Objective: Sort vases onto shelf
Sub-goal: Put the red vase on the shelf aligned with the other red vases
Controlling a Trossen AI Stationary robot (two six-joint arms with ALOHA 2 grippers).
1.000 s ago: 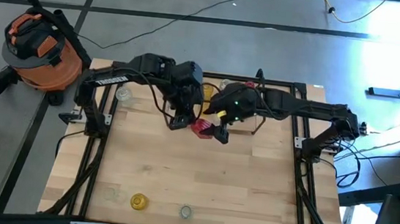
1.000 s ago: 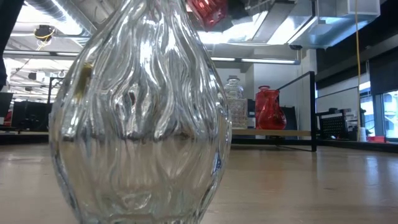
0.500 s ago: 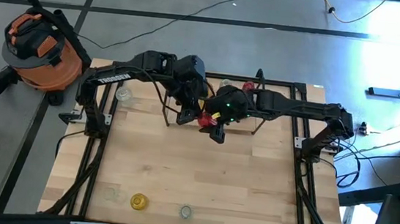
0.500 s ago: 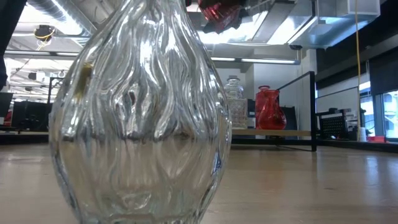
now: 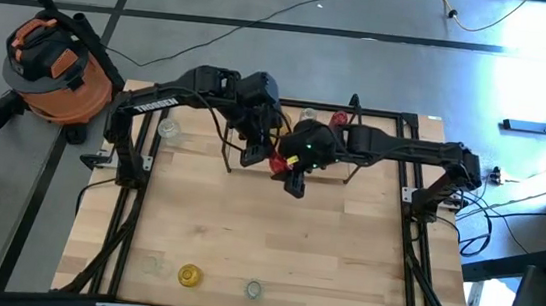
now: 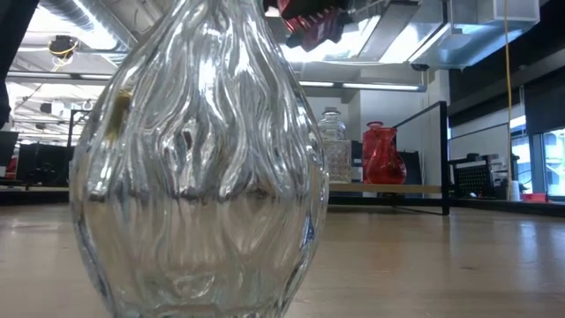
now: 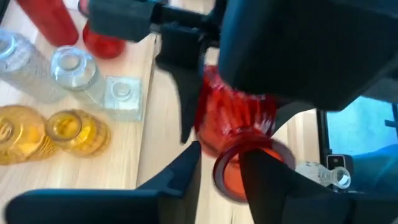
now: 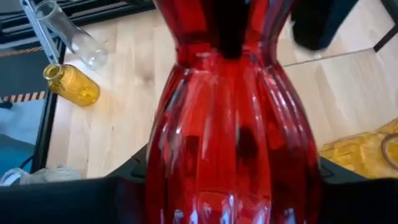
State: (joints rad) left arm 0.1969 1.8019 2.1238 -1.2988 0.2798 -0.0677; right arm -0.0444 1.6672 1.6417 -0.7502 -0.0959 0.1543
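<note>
A ribbed red glass vase (image 5: 277,162) hangs in the air between my two grippers, just in front of the shelf (image 5: 328,175) at the table's far middle. My right gripper (image 5: 292,173) is shut on it and it fills the right wrist view (image 8: 233,155). My left gripper (image 5: 254,152) sits at its mouth end (image 7: 249,169). On the shelf stand yellow vases (image 7: 74,132), clear jars (image 7: 69,67) and red vases (image 7: 102,43). In the low view the held vase (image 6: 309,21) shows at the top edge. My left gripper has the red vase by its mouth rim (image 7: 225,168): one finger (image 7: 264,177) lies across the opening and seems to reach inside, the other (image 7: 186,171) stands outside the neck. The vase is lifted clear. My right gripper pinches the vase's ribbed belly (image 8: 186,162) between its two fingers, one on each side. The vase lies roughly level, its neck (image 8: 227,37) pointing away toward the left gripper, clear of the table.
A large clear vase (image 6: 199,159) stands right before the low camera, near the table's near edge (image 5: 254,290), beside a yellow one (image 5: 189,275). Another clear vase (image 5: 168,128) is at the far left. A yellow jar (image 8: 71,84) and a clear tube vase (image 8: 68,34) lie near the rail.
Both grippers have stayed nearly in place. The vase has stayed lifted between them.
</note>
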